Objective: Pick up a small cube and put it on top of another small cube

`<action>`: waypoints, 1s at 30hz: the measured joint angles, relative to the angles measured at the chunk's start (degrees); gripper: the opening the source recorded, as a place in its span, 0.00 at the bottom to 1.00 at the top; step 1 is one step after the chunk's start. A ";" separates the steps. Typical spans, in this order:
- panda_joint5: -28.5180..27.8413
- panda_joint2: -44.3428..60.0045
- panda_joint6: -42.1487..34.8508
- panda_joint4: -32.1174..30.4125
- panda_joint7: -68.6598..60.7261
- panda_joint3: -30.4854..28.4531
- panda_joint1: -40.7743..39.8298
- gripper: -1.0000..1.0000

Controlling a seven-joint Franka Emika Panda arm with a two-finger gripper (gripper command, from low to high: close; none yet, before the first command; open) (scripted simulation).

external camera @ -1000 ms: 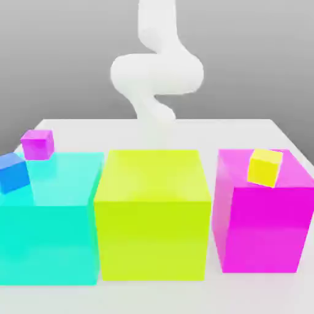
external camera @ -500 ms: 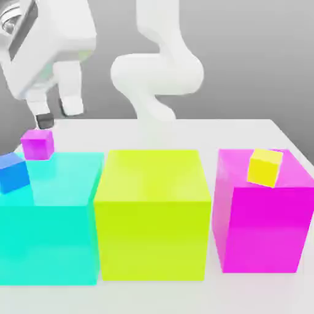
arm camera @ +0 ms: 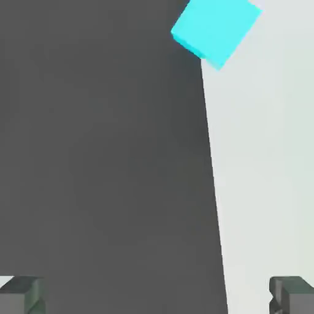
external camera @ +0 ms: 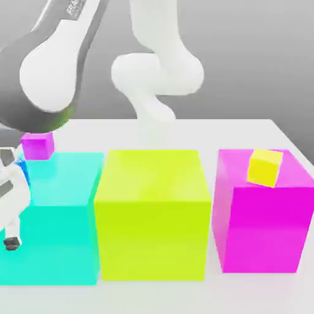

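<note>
A small magenta cube [external camera: 37, 146] sits on the far left corner of the big cyan cube [external camera: 61, 208]. A small yellow cube [external camera: 265, 167] rests tilted on top of the big magenta cube [external camera: 260, 214]. Only a sliver of the small blue cube [external camera: 20, 163] shows behind my hand. My gripper [arm camera: 157, 297] hangs low at the exterior view's left edge, in front of the cyan cube. One dark fingertip [external camera: 9, 243] shows there. In the hand view both fingertips [arm camera: 293, 294] stand far apart, open with nothing between them.
A big yellow-green cube [external camera: 153, 211] stands between the cyan and magenta ones on the white table [external camera: 233, 132]. My arm's thick link [external camera: 52, 67] crosses the upper left of the exterior view. The hand view looks past the table's edge onto dark floor, with a cyan cube [arm camera: 214, 27] far off.
The hand has swung from above the small magenta cube down to the exterior view's left edge, covering most of the blue cube. The cubes have not moved.
</note>
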 joint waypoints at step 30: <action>-10.97 9.76 7.16 1.40 10.16 -8.17 5.62 0.00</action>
